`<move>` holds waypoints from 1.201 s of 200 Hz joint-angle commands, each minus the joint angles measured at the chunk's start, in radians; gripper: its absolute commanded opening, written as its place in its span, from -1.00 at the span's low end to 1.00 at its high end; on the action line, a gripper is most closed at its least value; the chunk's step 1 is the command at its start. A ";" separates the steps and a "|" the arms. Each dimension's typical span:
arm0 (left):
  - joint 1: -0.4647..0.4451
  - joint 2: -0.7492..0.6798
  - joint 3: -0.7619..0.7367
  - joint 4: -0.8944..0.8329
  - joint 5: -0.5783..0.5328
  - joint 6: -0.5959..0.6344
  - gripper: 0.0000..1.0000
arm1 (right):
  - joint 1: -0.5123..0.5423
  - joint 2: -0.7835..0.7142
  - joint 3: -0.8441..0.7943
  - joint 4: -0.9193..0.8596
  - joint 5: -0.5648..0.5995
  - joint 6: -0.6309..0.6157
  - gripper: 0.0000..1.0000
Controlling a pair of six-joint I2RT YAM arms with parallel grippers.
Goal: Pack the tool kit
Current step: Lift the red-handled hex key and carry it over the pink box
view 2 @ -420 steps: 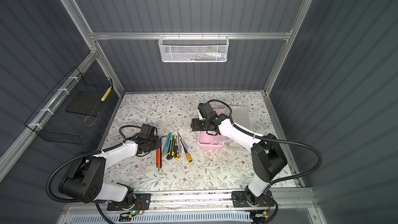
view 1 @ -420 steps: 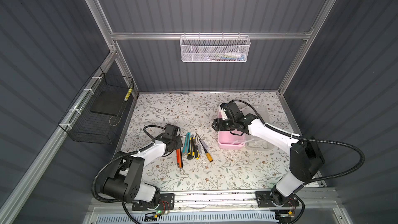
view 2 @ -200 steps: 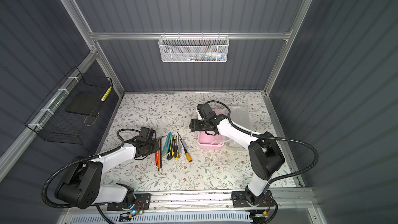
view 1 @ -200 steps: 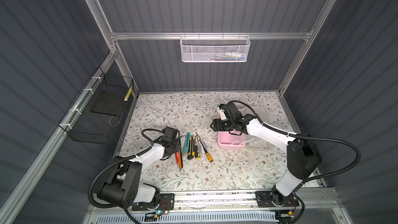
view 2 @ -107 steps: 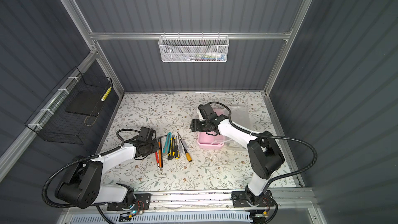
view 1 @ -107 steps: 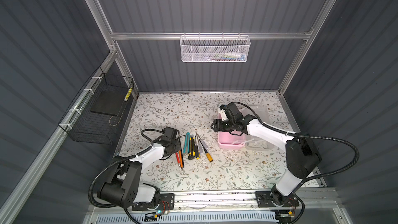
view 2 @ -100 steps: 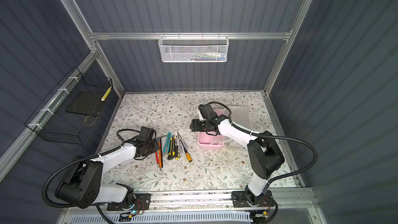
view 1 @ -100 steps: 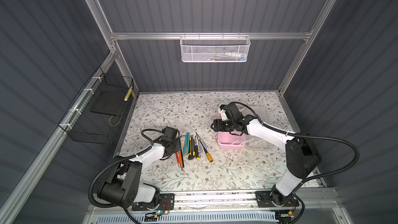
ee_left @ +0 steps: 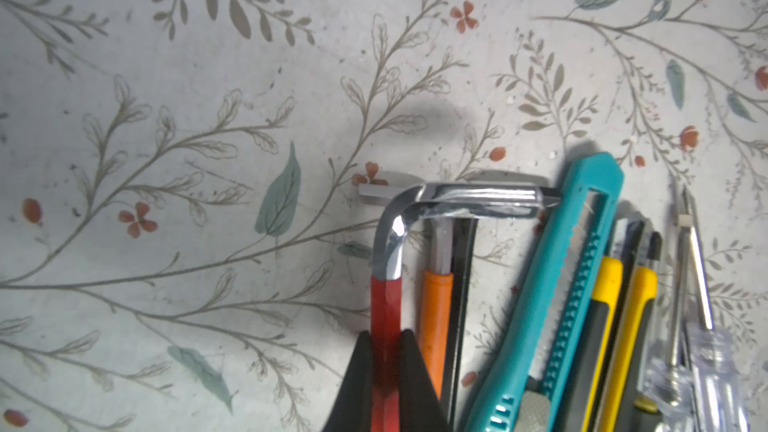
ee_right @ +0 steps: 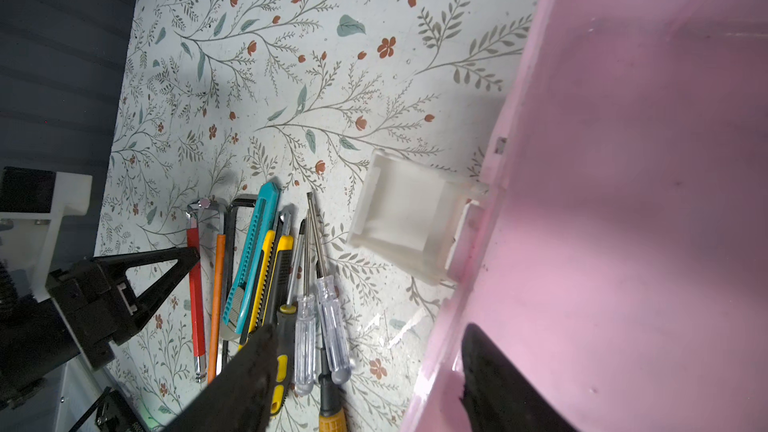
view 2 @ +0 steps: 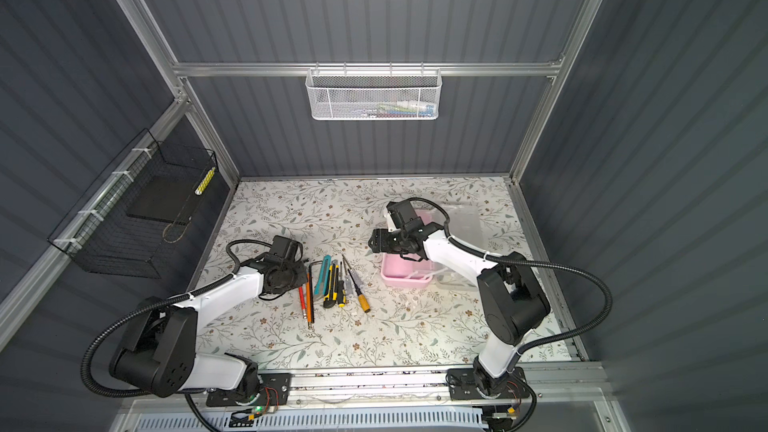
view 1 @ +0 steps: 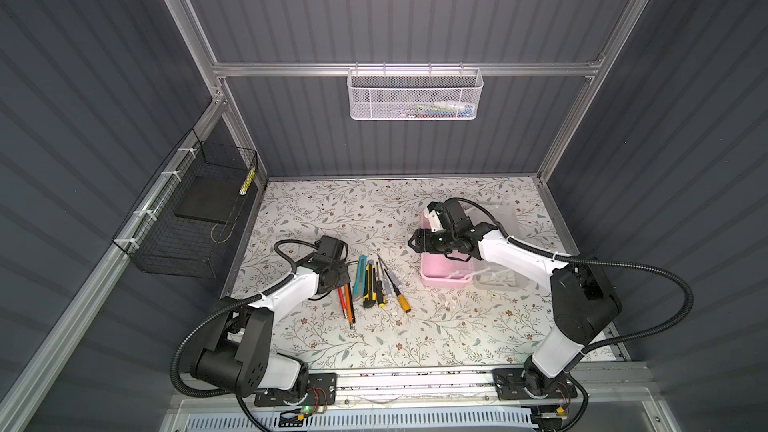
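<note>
Floral tabletop [view 1: 374, 342] lies bare along the near edge, so I have room to move there. Further in, my left gripper [ee_left: 386, 338] pinches the red hex key [ee_left: 386, 297] at the left end of the tool row [view 1: 376, 280], just beside an orange key [ee_left: 434, 305]. Beyond, my right gripper [ee_right: 368, 328] stands wide astride the pink box [view 1: 436, 270] wall, gripping nothing. Its arm covers part of the clear lid [view 1: 509, 222]. At the back wall, I cannot make out what the white basket [view 1: 415, 95] holds.

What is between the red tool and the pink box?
The row of other tools lies between the red hex key, clamped in the left end effector, and the pink box. The open right end effector also straddles the box's wall on that side.
</note>
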 commanded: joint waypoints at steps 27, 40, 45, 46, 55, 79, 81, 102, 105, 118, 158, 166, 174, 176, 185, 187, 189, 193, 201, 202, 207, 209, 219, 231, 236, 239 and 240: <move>0.001 -0.058 0.111 -0.024 0.075 0.043 -1.00 | -0.018 -0.071 -0.024 0.037 -0.027 0.028 0.41; 0.001 -0.049 0.136 -0.017 0.105 0.047 -1.00 | -0.021 -0.080 -0.023 0.041 -0.032 0.031 0.41; 0.001 -0.045 0.143 -0.011 0.117 0.048 -1.00 | -0.024 -0.083 -0.023 0.041 -0.032 0.032 0.40; 0.001 -0.044 0.146 -0.009 0.121 0.047 -1.00 | -0.024 -0.085 -0.023 0.041 -0.032 0.032 0.40; 0.001 -0.039 0.161 0.002 0.145 0.048 -1.00 | -0.028 -0.094 -0.025 0.040 -0.032 0.035 0.40; -0.014 -0.016 0.204 0.054 0.217 0.035 -1.00 | -0.043 -0.149 -0.040 0.043 -0.023 0.050 0.41; -0.020 -0.012 0.209 0.061 0.219 0.034 -1.00 | -0.046 -0.159 -0.043 0.043 -0.021 0.051 0.40; -0.070 0.035 0.275 0.107 0.246 0.018 -1.00 | -0.064 -0.236 -0.060 0.033 0.010 0.052 0.40; -0.080 0.043 0.283 0.114 0.251 0.014 -1.00 | -0.067 -0.249 -0.062 0.028 0.020 0.050 0.41; -0.122 0.089 0.328 0.159 0.270 0.001 -1.00 | -0.078 -0.287 -0.060 0.002 0.045 0.038 0.41; -0.229 0.290 0.494 0.304 0.359 -0.053 -1.00 | -0.132 -0.346 -0.075 -0.037 0.064 0.025 0.41; -0.244 0.331 0.537 0.313 0.370 -0.055 -1.00 | -0.142 -0.353 -0.083 -0.035 0.061 0.024 0.41; -0.258 0.365 0.572 0.316 0.378 -0.055 -1.00 | -0.148 -0.359 -0.090 -0.033 0.059 0.027 0.41; -0.261 0.373 0.588 0.317 0.380 -0.055 -1.00 | -0.149 -0.361 -0.092 -0.032 0.059 0.026 0.41; -0.274 0.404 0.629 0.316 0.381 -0.052 -1.00 | -0.154 -0.366 -0.099 -0.034 0.058 0.029 0.41; -0.278 0.409 0.639 0.315 0.380 -0.051 -1.00 | -0.155 -0.367 -0.099 -0.034 0.058 0.029 0.41; -0.281 0.416 0.646 0.314 0.381 -0.050 -1.00 | -0.155 -0.369 -0.102 -0.033 0.058 0.029 0.41; -0.286 0.430 0.662 0.313 0.384 -0.048 -1.00 | -0.155 -0.372 -0.106 -0.031 0.057 0.029 0.41; -0.295 0.455 0.682 0.312 0.392 -0.053 -1.00 | -0.157 -0.378 -0.114 -0.028 0.058 0.031 0.41; -0.297 0.459 0.682 0.312 0.393 -0.054 -1.00 | -0.158 -0.379 -0.115 -0.027 0.058 0.031 0.41; -0.306 0.476 0.722 0.317 0.400 -0.057 -1.00 | -0.159 -0.383 -0.120 -0.025 0.058 0.032 0.41; -0.307 0.482 0.732 0.317 0.404 -0.058 -1.00 | -0.160 -0.383 -0.121 -0.025 0.058 0.032 0.41; -0.323 0.517 0.761 0.318 0.410 -0.064 -1.00 | -0.164 -0.388 -0.128 -0.024 0.056 0.029 0.41; -0.340 0.555 0.789 0.316 0.413 -0.071 -1.00 | -0.170 -0.393 -0.135 -0.023 0.054 0.030 0.41; -0.344 0.568 0.799 0.316 0.414 -0.075 -1.00 | -0.172 -0.395 -0.139 -0.022 0.053 0.029 0.41; -0.346 0.576 0.803 0.317 0.415 -0.079 -1.00 | -0.173 -0.398 -0.140 -0.023 0.053 0.029 0.42; -0.347 0.578 0.804 0.318 0.414 -0.081 -1.00 | -0.174 -0.398 -0.141 -0.022 0.054 0.029 0.42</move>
